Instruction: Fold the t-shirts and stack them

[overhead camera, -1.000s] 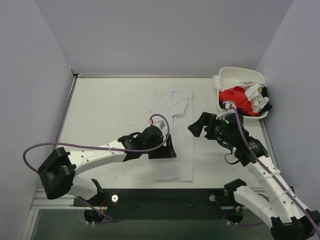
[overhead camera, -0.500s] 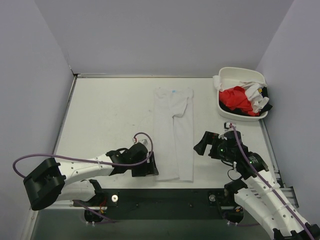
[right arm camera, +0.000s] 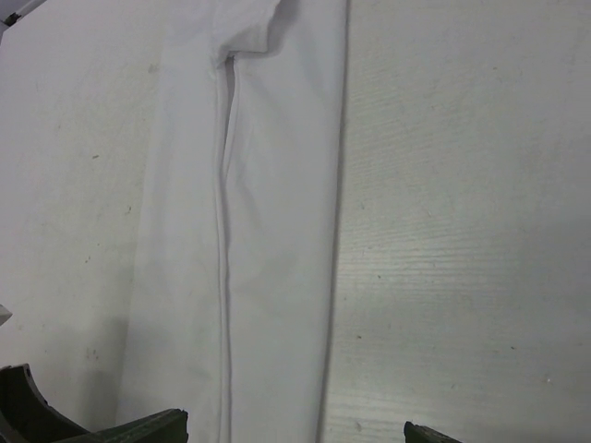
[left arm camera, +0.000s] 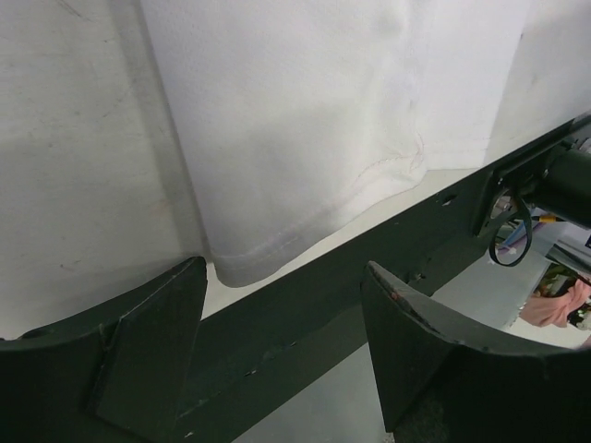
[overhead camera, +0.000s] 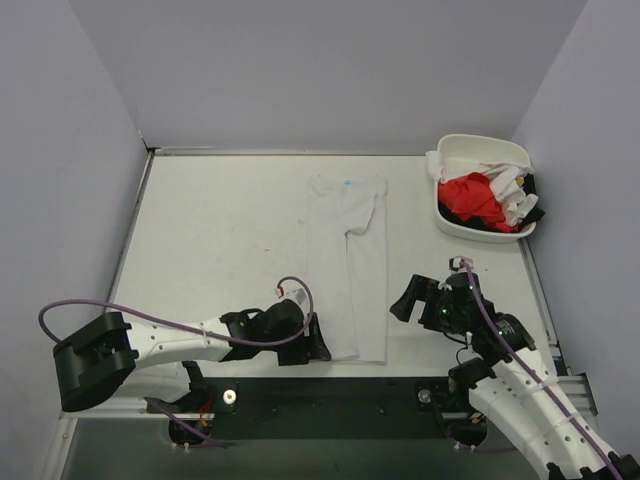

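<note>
Even, diffuse overhead light keeps the top view sharp, with only soft, short shadows on the pale counter (overhead camera: 220, 230). The left wrist view is dimmer, with the left gripper (left arm camera: 282, 272) dark and slightly soft up close. The right wrist view is bright, and the white t-shirt (right arm camera: 268, 231) is nearly washed out.

White arm segments (overhead camera: 175, 342), black joints (overhead camera: 95, 360), purple cables (overhead camera: 100, 303), dark claw fingers (left arm camera: 152, 341)

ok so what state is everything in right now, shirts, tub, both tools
white t-shirt: lying flat, folded lengthwise into a narrow strip
red t-shirt: crumpled in the tub, unfolded
other white shirts: bunched in the tub, unfolded
tub: upright, holding shirts
left tool: open, empty, by the strip's near left corner
right tool: open, empty, to the strip's right
</note>
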Controlling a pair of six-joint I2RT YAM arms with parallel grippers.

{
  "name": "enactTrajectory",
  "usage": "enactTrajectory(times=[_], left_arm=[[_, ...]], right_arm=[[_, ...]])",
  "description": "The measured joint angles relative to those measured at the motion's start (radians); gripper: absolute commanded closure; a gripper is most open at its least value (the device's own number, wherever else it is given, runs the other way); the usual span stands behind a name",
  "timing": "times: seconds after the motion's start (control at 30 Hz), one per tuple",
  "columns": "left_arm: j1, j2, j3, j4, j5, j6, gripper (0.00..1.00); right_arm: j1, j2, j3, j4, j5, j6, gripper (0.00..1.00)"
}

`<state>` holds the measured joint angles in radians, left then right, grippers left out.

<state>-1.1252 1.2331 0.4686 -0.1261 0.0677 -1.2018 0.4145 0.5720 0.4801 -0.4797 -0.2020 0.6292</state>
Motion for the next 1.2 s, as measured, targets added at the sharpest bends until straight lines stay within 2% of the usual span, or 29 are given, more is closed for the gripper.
enactTrajectory(times=[0.27,0.47,0.93,1.07,1.17,1.2], left_arm=[[-0.008,0.000,-0.020,0.038,-0.010,-0.060,0.26],[-0.002,-0.013,-0.031,0.024,-0.035,-0.086,0.33],[0.028,0.043,-0.043,0.088,-0.037,-0.134,0.58],[0.034,0.046,-0.058,0.103,-0.037,-0.142,0.71],[0.041,0.044,-0.071,0.109,-0.036,-0.149,0.87],[0.042,0.044,-0.075,0.110,-0.036,-0.150,1.00]], right_arm=[[0.006,-0.025,0.000,-0.002,0.005,0.011,0.00],[0.006,-0.034,-0.015,0.000,0.008,0.026,0.00],[0.019,-0.049,-0.026,0.000,0.008,0.037,0.00],[0.019,-0.049,-0.035,0.000,0.008,0.041,0.00],[0.023,-0.048,-0.048,0.006,0.006,0.049,0.01],[0.026,-0.047,-0.053,0.008,0.006,0.052,0.02]])
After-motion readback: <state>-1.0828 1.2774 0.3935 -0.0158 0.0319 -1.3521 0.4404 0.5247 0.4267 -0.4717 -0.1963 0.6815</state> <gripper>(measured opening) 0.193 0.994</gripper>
